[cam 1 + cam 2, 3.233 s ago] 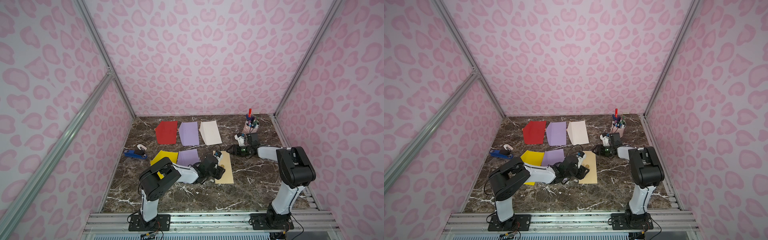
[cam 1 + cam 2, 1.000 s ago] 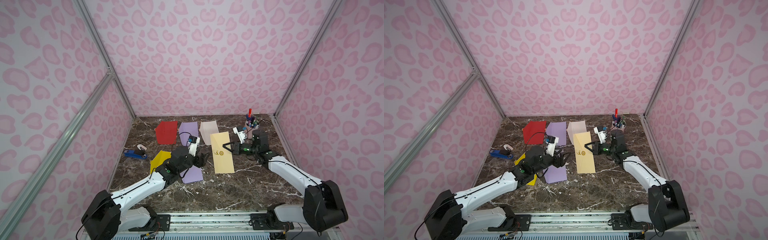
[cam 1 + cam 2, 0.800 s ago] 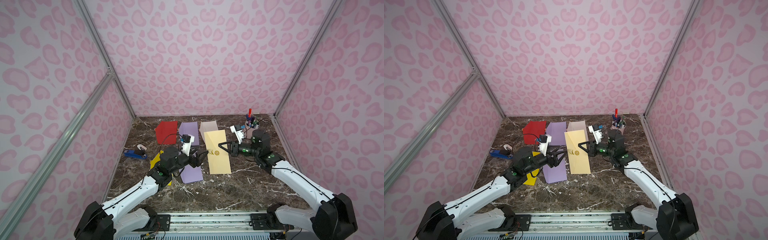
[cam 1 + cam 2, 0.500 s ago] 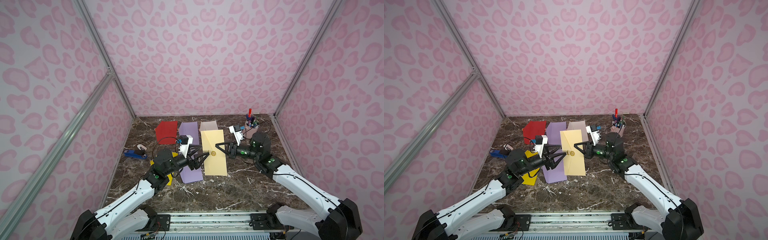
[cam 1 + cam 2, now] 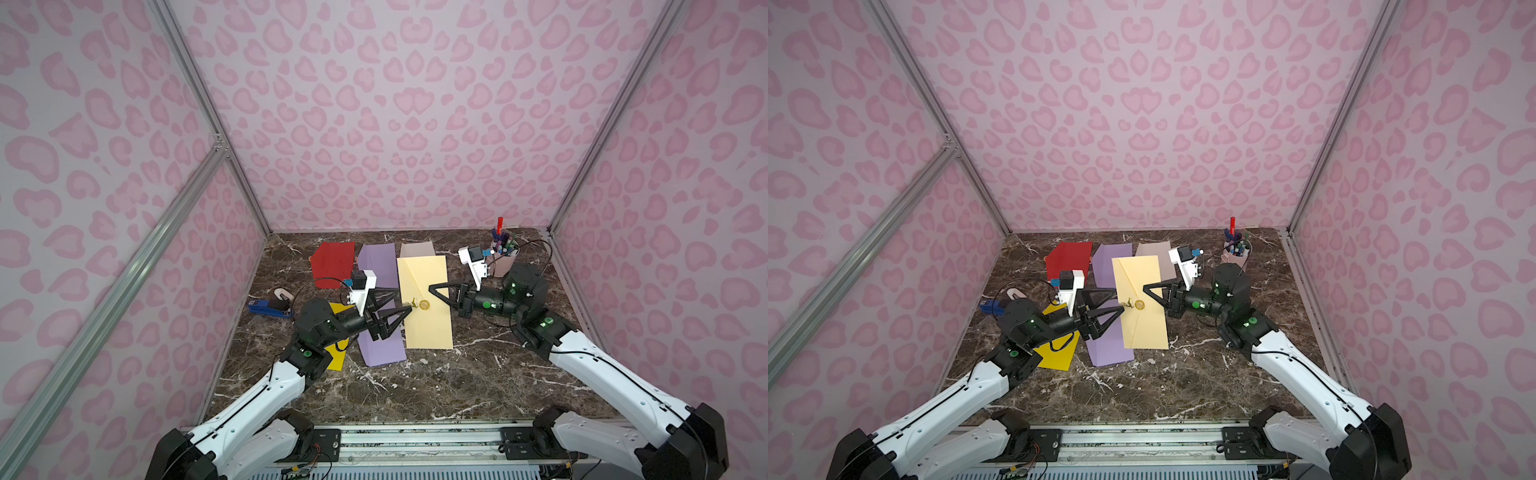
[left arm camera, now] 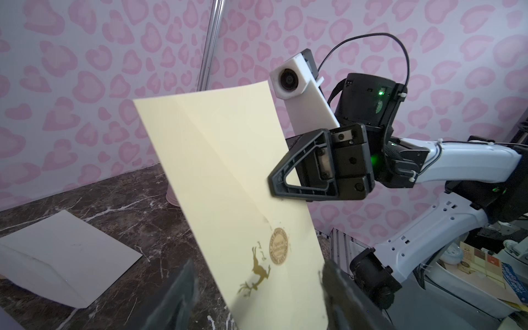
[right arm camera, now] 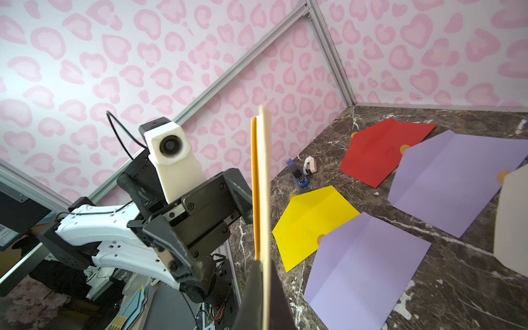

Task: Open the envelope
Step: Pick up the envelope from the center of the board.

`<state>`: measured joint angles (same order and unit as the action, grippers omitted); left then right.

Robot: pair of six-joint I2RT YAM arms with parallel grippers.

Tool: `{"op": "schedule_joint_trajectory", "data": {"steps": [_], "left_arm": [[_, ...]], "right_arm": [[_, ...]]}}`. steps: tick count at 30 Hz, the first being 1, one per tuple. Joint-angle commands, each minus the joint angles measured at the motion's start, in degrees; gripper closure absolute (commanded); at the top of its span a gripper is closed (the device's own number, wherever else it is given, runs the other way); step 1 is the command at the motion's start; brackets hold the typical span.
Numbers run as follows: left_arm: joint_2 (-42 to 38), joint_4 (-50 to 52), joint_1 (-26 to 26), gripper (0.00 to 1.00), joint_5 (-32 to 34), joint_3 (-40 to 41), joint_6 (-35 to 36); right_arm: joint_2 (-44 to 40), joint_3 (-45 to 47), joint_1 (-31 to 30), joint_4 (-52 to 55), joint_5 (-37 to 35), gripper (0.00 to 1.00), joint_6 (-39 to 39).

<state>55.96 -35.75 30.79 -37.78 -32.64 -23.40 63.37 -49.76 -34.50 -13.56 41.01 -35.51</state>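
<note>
Top views, envelope (image 5: 428,328) now lifted off table (image 5: 457,386), right jaws clenching it, left jaws spread.

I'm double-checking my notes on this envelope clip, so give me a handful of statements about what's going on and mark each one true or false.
1. The right gripper is shut on the cream envelope. True.
2. The left gripper is clamped on that envelope too. False: its jaws stand open at the envelope's edge.
3. A round gold seal sits at the tip of the flap. True.
4. The cream envelope lies flat on the table. False: it is held up in the air.
5. A red envelope lies on the table. True.
</note>
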Motion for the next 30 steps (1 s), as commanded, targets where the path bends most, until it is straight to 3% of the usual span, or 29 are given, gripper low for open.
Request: {"op": "schedule_joint_trajectory", "data": {"steps": [1,10,16,20,30], "left_arm": [[1.4,-6.4,-0.3,0.30,-6.2,-0.3,-2.6],[3.1,-6.1,-1.1,0.36,-6.1,-1.2,-2.8],[5.4,-9.7,-1.2,0.78,-9.7,-1.6,-4.7],[5.2,-9.7,-1.2,0.96,-9.5,-1.8,-4.5],[4.2,-8.5,-1.2,0.96,-8.5,-1.5,-3.3]], "right_arm": [[-0.2,-0.7,-0.3,-1.2,2.3,1.00,1.4],[-0.6,-0.7,-0.4,-1.0,3.8,1.00,2.5],[0.5,-1.2,-2.3,-2.3,4.7,1.00,2.5],[1.0,-1.9,-3.7,-1.2,4.0,1.00,3.5],[1.1,-2.0,-4.1,-0.8,3.4,1.00,4.0]]}}
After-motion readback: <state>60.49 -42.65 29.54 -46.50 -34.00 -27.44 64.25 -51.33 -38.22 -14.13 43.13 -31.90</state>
